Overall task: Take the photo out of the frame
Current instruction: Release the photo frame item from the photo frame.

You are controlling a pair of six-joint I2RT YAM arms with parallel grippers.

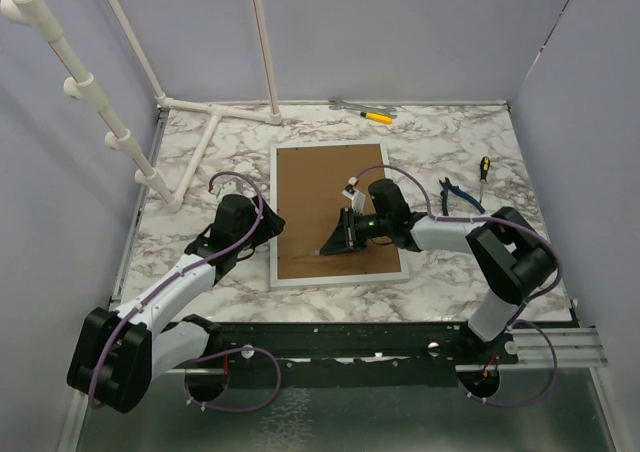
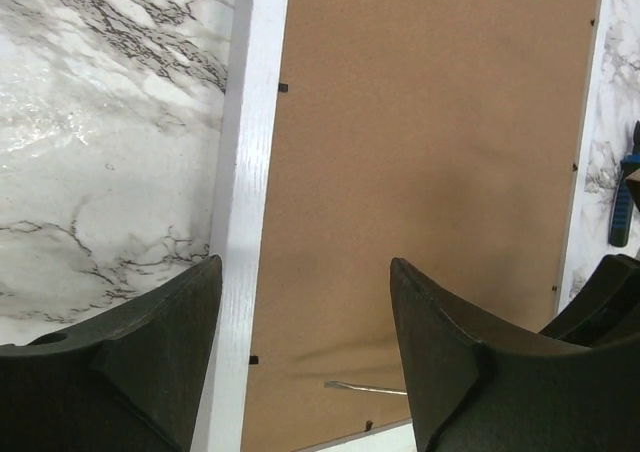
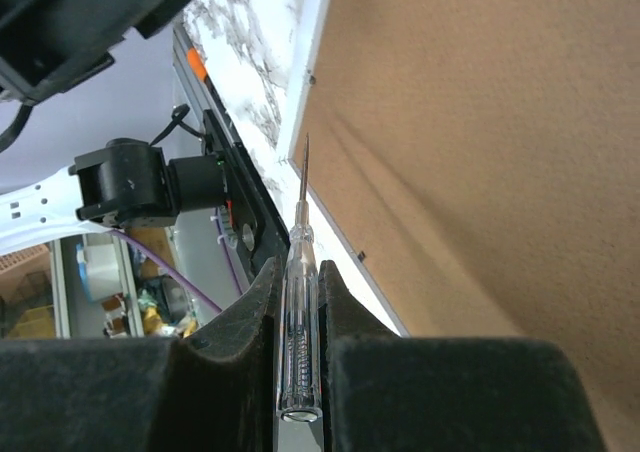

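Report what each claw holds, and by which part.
Right claw grips a clear-handled screwdriver by its handle, shaft pointing out ahead. Left claw is open above the frame, holding nothing.

Bright, diffuse light falls from above; in the top view shadows on the marble surface (image 1: 440,282) are soft and pale. The left wrist view has a white sheen washing out the marble at left, and a faint shadow on the brown back of the frame (image 2: 420,172) near the underexposed left tool (image 2: 305,267). In the right wrist view a diagonal shadow crosses that back; the clear screwdriver (image 3: 300,302) is sharp, the background soft.
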